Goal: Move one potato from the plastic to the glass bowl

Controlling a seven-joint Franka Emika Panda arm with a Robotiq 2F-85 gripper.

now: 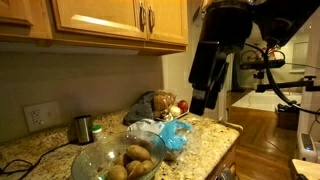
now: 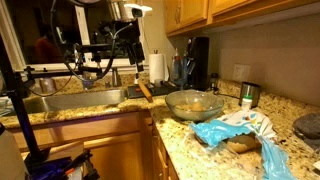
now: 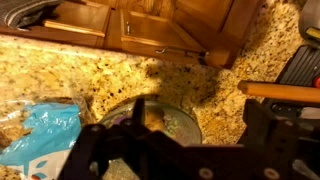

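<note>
The glass bowl (image 1: 100,160) stands on the granite counter and holds several potatoes (image 1: 136,157). It shows in both exterior views (image 2: 193,104) and in the wrist view (image 3: 175,125). The light-blue crinkly plastic (image 1: 166,134) lies beside it, also seen in an exterior view (image 2: 232,133) and at the wrist view's lower left (image 3: 42,135). Something brownish (image 2: 240,146) shows under the plastic. My gripper (image 3: 200,130) is open and empty, high above the counter, just past the bowl's edge. In an exterior view the arm (image 1: 212,60) hangs above the counter's end.
A metal cup (image 1: 83,128) stands by the wall. A pile of produce (image 1: 160,103) sits at the back. A sink (image 2: 70,100) and paper towel roll (image 2: 157,67) lie beyond the bowl. A wooden handle (image 3: 280,92) lies near the counter edge.
</note>
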